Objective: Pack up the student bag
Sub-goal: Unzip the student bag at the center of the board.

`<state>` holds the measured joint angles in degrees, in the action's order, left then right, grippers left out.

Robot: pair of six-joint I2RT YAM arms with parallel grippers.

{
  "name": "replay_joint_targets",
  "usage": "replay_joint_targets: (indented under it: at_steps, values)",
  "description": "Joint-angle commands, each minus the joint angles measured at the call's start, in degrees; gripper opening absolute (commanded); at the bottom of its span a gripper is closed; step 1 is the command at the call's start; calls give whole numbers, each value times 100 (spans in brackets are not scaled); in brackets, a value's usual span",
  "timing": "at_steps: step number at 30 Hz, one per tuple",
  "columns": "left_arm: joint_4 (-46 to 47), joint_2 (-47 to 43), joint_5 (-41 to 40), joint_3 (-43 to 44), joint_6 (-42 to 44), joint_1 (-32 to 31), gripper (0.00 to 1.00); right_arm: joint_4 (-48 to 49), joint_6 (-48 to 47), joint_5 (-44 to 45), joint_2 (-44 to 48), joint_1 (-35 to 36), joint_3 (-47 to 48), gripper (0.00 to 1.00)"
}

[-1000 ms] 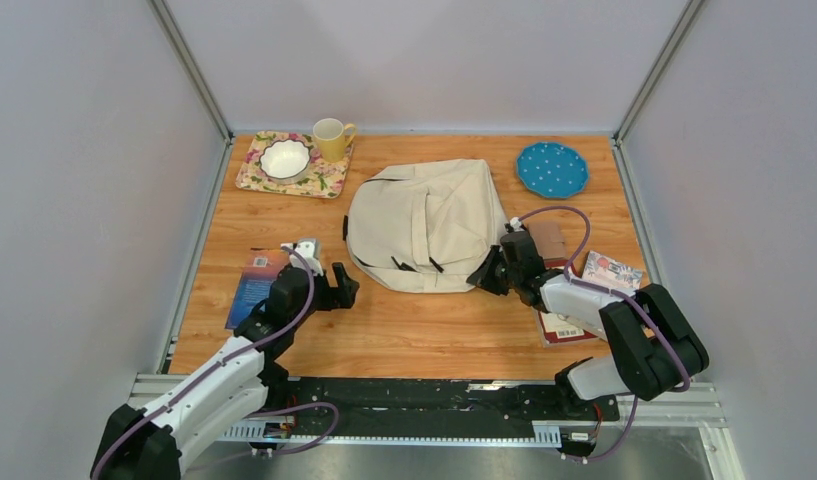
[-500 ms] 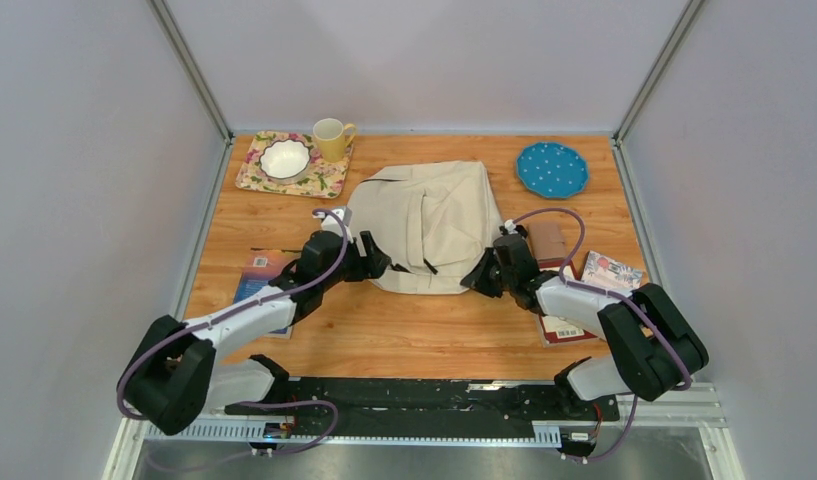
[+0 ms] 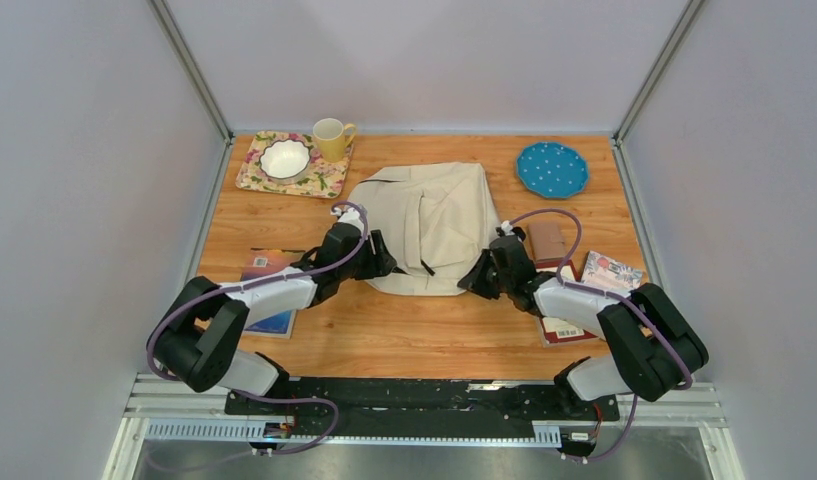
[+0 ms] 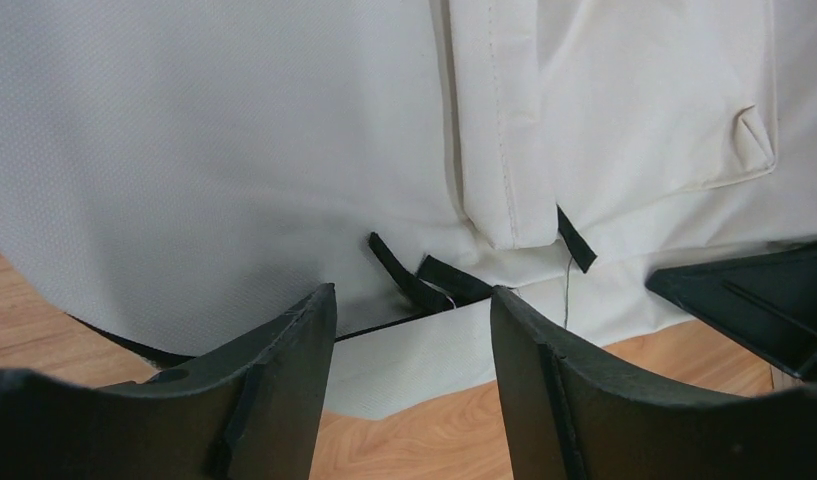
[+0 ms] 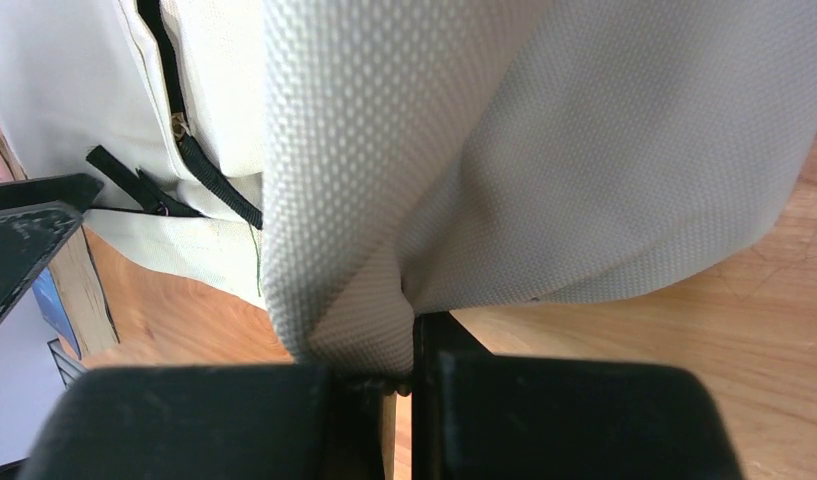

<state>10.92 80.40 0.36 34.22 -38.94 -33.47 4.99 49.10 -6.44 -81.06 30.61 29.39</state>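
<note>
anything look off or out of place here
Mostly tidy. The bag is bunched at its near right corner, where the right gripper pinches the fabric, and a loose thread dangles from its near edge. Nothing spilled.

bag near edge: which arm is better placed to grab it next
Left. The left gripper is open with its jaws either side of the bag's near edge by the strap ends, so it likely only needs to close. The right gripper is already shut on the bag's right corner.
</note>
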Motion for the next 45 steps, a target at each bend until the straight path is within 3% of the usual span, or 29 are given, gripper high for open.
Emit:
replay_joint_targets:
  at_steps: [1,19,29,34,38,39,41,43,45]
  values:
    - [24,186,-27,208,-158,-36,64,-34,29,-95,-51,156,93,0]
    - [95,617,-458,-29,-755,-36,39,-86,108,2,37,402,85,0]
    - [209,828,-599,-82,-931,-19,35,-121,82,20,37,437,94,0]
    - [244,960,-528,-73,-1001,-19,23,-122,91,37,-6,428,85,0]
    - [341,1048,-441,-126,-1063,16,19,-104,82,28,-33,437,94,0]
    - [358,1057,-423,-117,-1072,25,12,-104,73,37,-24,428,94,0]
    - [341,1100,-423,-100,-1072,34,9,-121,56,55,-16,437,93,0]
    - [288,1101,-423,-91,-1055,104,0,-139,38,72,-7,428,93,0]
    - [305,1083,-362,-117,-1037,209,0,-165,29,81,2,428,94,0]
